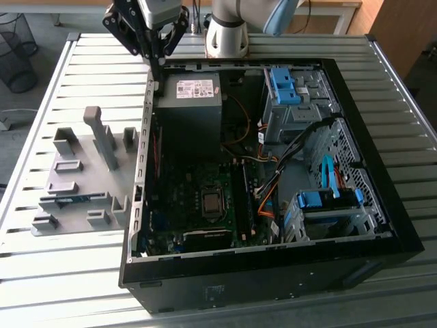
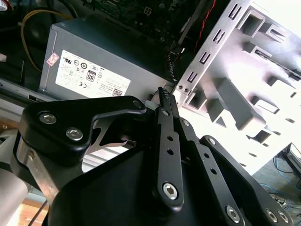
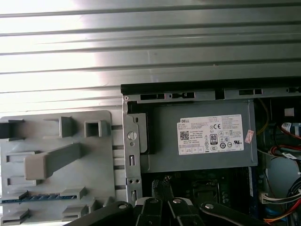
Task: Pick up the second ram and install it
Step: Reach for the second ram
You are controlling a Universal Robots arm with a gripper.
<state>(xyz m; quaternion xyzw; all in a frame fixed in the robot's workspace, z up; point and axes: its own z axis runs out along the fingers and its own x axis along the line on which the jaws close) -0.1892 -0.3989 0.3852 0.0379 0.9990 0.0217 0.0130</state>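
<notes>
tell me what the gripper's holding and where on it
Nothing. The gripper is shut and empty above the case edge; the ram lies in the grey holder.

the second ram (image 1: 65, 199), a thin, long blue circuit stick, lies lengthwise in a narrow slot of the grey holder (image 1: 82, 157) on the desk (image 1: 68, 287), at the exterior view's left of the open computer case (image 1: 273, 287).

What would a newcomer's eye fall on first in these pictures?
The open black computer case sits on the slatted table, bright blue drive clips inside. Near its power supply hangs the gripper, shut and empty. The blue ram lies in the grey holder on the exterior view's left.
</notes>
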